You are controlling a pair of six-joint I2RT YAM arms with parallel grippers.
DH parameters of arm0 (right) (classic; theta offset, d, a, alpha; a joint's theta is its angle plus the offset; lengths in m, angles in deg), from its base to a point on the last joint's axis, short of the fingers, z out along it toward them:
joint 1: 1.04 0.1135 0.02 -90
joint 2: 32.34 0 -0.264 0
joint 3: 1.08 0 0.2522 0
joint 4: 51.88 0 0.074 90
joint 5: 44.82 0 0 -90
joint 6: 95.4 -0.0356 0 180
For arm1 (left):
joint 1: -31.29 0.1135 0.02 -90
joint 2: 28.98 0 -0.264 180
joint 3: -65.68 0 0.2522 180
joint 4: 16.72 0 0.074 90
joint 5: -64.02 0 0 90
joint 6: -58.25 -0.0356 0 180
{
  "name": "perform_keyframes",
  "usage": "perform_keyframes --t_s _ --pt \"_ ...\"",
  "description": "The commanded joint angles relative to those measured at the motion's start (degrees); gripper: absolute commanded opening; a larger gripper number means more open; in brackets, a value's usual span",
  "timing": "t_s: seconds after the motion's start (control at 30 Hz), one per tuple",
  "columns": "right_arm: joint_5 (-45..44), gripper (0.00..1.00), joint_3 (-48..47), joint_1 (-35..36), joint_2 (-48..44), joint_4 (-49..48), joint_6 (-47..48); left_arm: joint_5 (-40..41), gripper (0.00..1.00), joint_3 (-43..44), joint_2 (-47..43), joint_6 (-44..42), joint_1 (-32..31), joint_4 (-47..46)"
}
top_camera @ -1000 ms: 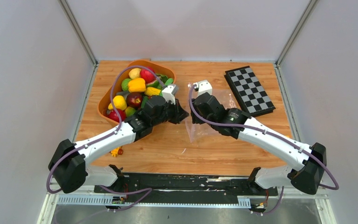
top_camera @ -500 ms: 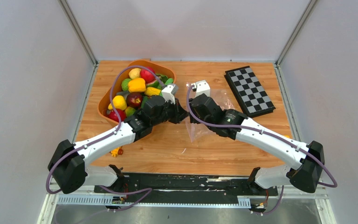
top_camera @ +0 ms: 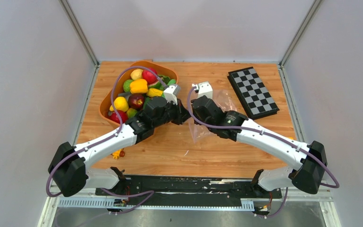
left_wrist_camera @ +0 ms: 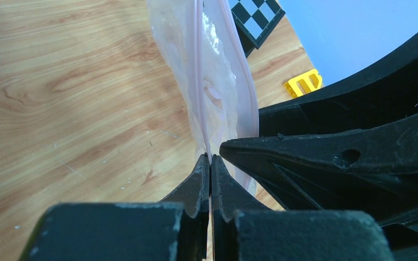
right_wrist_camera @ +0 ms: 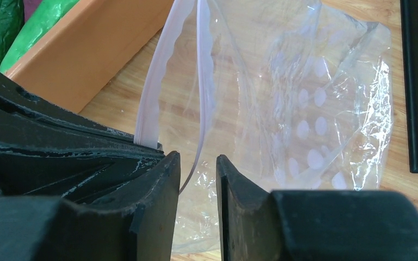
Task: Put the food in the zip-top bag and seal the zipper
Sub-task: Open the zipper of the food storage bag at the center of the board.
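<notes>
The clear zip-top bag (top_camera: 199,134) lies crumpled mid-table, its mouth lifted between my two grippers. My left gripper (top_camera: 185,117) is shut on one lip of the zipper (left_wrist_camera: 198,81), and the bag (left_wrist_camera: 220,87) hangs away from its tips (left_wrist_camera: 210,157). My right gripper (right_wrist_camera: 197,157) faces it tip to tip, open by a narrow gap. The other whitish zipper lip (right_wrist_camera: 204,81) runs down into that gap without being pinched. The bag (right_wrist_camera: 315,109) is empty. The food (top_camera: 137,92), yellow, red and green pieces, fills the orange tub (top_camera: 146,63) behind the left arm.
A black-and-white checkerboard (top_camera: 253,92) lies at the back right. A small yellow toy car (top_camera: 118,153) sits by the left arm near the front. The orange tub's wall (right_wrist_camera: 87,54) stands close beside the bag's mouth, and a yellow piece (left_wrist_camera: 303,82) lies beyond the bag.
My right gripper has crept left toward the left gripper and its jaws have narrowed around the zipper lip. The left gripper stays shut on its lip.
</notes>
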Motion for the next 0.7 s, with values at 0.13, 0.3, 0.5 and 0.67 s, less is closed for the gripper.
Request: perform_keyframes --t_s 0.13,0.3,0.5,0.67 --pt "-2.3 0.25 1.0 0.7 -1.0 -1.8 -0.2 -0.2 0.00 1.4 -2.1 0.9 -0.3 -2.9" --pt "-3.2 0.07 0.2 0.7 -1.5 0.2 -0.7 1.4 0.00 1.3 -2.3 0.2 -0.2 -1.6" --pt "-0.9 0.00 0.2 0.4 -8.4 1.1 6.2 11.1 0.00 2.5 -1.5 -4.5 0.2 7.9" --pt "6.0 0.00 -4.7 -0.8 -10.7 13.0 8.0 11.1 0.00 2.6 0.6 -5.9 3.4 10.2"
